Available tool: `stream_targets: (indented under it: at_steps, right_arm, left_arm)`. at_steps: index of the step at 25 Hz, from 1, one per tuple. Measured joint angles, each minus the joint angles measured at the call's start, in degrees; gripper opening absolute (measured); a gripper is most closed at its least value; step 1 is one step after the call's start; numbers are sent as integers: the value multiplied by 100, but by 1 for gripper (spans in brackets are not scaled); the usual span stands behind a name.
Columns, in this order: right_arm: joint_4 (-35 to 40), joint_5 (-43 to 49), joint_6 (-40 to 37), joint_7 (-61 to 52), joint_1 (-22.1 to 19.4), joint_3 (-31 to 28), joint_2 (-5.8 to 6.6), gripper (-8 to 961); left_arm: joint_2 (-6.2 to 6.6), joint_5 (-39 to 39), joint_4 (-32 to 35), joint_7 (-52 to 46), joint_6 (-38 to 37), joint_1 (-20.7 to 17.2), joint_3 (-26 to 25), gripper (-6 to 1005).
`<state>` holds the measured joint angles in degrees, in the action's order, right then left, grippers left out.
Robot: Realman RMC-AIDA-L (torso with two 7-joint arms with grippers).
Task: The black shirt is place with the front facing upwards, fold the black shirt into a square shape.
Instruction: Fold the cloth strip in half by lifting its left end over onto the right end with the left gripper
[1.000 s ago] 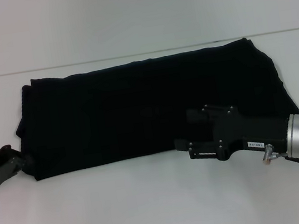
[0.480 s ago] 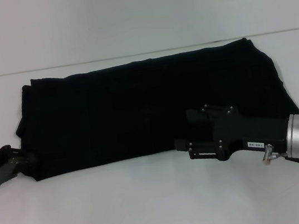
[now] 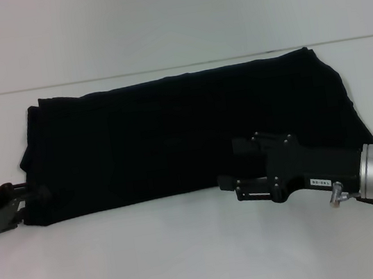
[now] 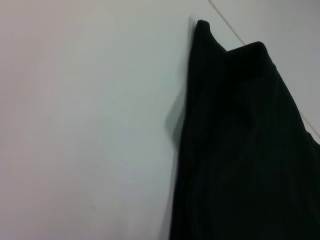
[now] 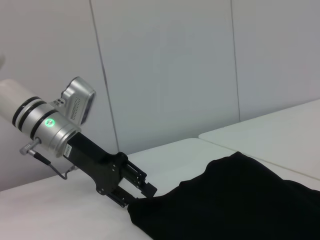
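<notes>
Lying flat on the white table [image 3: 189, 251], spread sideways as a long, wide band: the black shirt [image 3: 172, 134], showing only plain black cloth on top. Reaching back close to the table's far edge, with the near hem running roughly straight and the right end flaring out toward the near right corner.

Coming in low from the left side: the left gripper [image 3: 37, 195], touching the shirt's near left corner with its tip. Appearing again in the right wrist view as the left gripper [image 5: 137, 196], angling down from its silver wrist with a green light and meeting the pointed corner of the black shirt [image 5: 240, 200] right at table level. Not clamped on the cloth; its fingers are opening, about half apart.

Reaching in from the right side: the right gripper [image 3: 236, 165], hanging over the shirt's near hem, right of the middle. Holding its fingers [image 3: 244, 146] spread apart, grasping nothing, one over the black cloth and the other just at the hem line beside bare table.

Filling one side of the left wrist view: the black shirt [image 4: 240, 150], its edge lying against pale table, two small peaks of cloth standing at the far end.
</notes>
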<state>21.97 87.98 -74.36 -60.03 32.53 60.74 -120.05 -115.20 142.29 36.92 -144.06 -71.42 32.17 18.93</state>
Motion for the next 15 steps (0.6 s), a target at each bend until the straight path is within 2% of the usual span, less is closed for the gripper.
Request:
stream_targets:
  at_steps: [3,15]
  right_arm:
    - [0,0,-6,0,-1,-1,0,842]
    - [0,0,-48,0,-13,-2,0,842]
  left_arm:
    - [-2,2,0,4,-32,17,25,586]
    - [-22,44,3,-27,-72,53,299,579]
